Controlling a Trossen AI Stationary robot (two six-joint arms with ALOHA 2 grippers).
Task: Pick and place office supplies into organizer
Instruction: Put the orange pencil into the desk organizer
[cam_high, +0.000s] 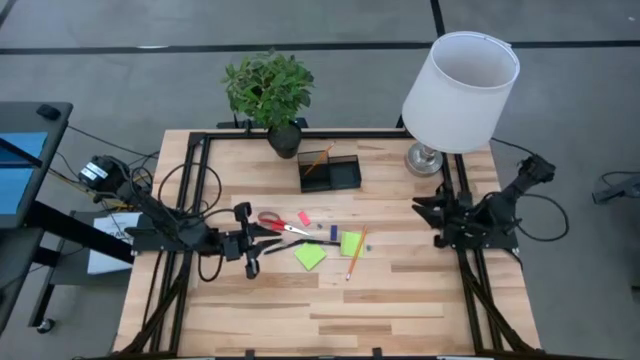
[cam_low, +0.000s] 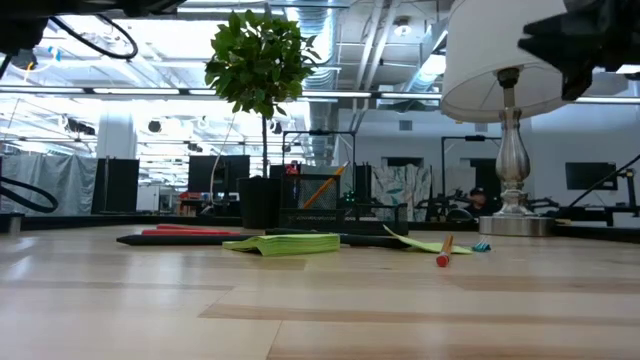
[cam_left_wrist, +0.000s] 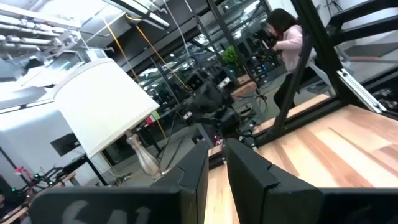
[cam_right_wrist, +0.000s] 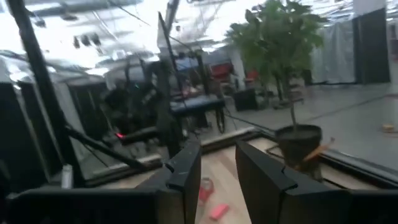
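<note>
Left gripper (cam_high: 268, 238) at frame left-centre of the high view, fingers (cam_left_wrist: 249, 177) nearly together with a narrow slit between them, nothing pinched; tips just beside the red-handled scissors (cam_high: 281, 225). Right gripper (cam_high: 424, 208) at frame right, below the lamp (cam_high: 458, 92), jaws a little apart, holding nothing, well apart from the supplies.

Supplies loose mid-table: scissors, pink piece (cam_high: 304, 217) right of them, black pen (cam_high: 312, 240), two lime-green sticky-note pads (cam_high: 310, 256) and (cam_high: 350, 244), orange pencil (cam_high: 355, 257) lying diagonal at the right edge of the cluster, small blue piece (cam_high: 334, 230).

Organizer (cam_high: 329, 172) above the cluster, upper centre, dark plastic, with an orange pencil (cam_high: 318, 160) leaning inside. Potted plant (cam_high: 270, 95) just upper left of it.

Person in pink top (cam_left_wrist: 287, 43) in the room background, left wrist view.
</note>
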